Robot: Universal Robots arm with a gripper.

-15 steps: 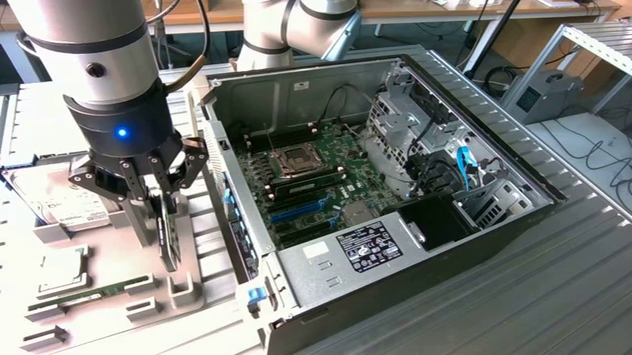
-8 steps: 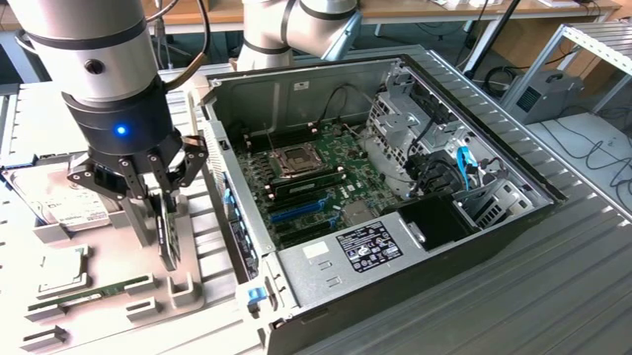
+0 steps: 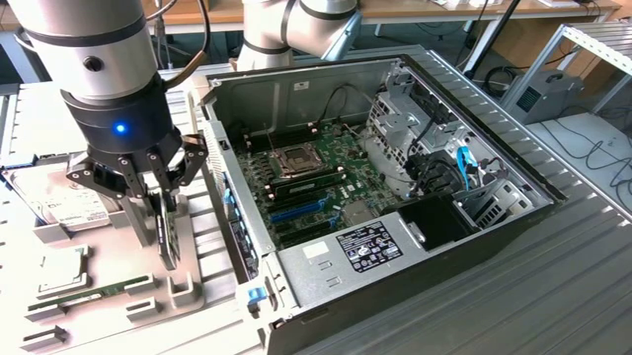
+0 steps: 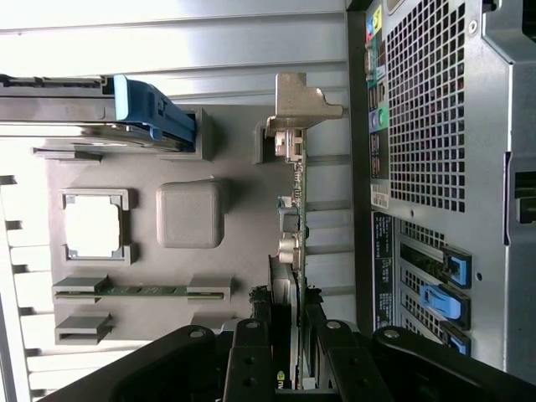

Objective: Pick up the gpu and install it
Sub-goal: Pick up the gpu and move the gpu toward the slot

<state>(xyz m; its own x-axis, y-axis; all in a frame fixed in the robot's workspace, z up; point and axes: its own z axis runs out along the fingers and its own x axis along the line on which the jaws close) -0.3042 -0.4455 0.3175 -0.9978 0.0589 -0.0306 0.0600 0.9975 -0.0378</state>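
Note:
The gpu (image 3: 166,238) is a thin black card standing on edge over the grey parts holder (image 3: 183,288), to the exterior view's left of the open computer case (image 3: 493,159). My gripper (image 3: 158,194) comes straight down on its upper edge, one finger on each flat side, shut on the card. In the wrist view the gpu (image 4: 291,226) runs away from my gripper (image 4: 285,356), ending in its silver bracket (image 4: 295,105) by a holder slot. I cannot tell whether the card still rests in the holder. The blue motherboard slots (image 3: 296,211) lie inside the case.
On the holder lie a silver hard drive (image 3: 61,203), a processor (image 3: 61,270) and a green memory stick (image 3: 84,296). The case's rear panel (image 4: 427,109) with blue slot latches (image 4: 440,300) stands close beside the card. A person's workbench and cables lie behind.

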